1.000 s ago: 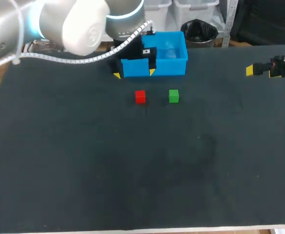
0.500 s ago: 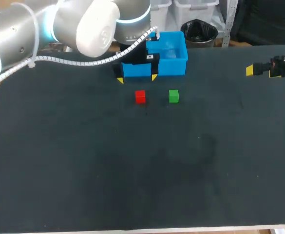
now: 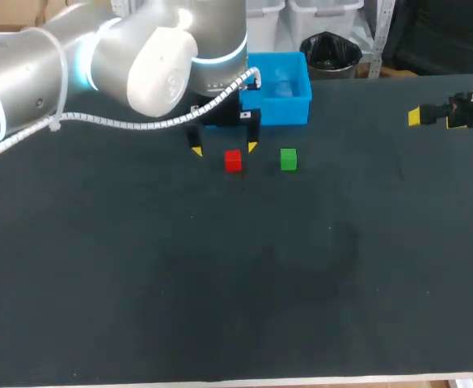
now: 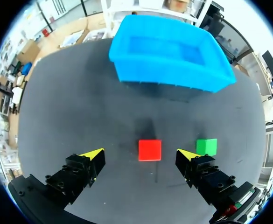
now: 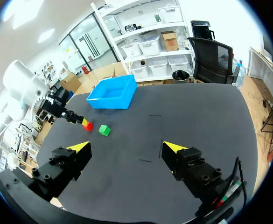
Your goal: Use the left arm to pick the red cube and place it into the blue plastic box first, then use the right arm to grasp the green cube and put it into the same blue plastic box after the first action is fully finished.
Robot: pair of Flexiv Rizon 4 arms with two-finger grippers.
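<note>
While red cube (image 4: 150, 150) sat on table (image 3: 220, 283), it showed btwn wide-open fingers of left gripper (image 3: 224, 149), untouched; nothing held. Green cube (image 4: 206, 146) lay just beside, apart. Blue box (image 4: 169, 70) stood near, beyond both cubes. Right gripper (image 5: 127, 147) hung open, empty, well apart by table's right edge.

— What's the setting?
— A table (image 3: 220, 307) with a dark, matte cover, filling most of the head view.
— Any edge showing?
— A pale front edge (image 3: 317, 381) runs along six o'clock. Light falls soft and even.
</note>
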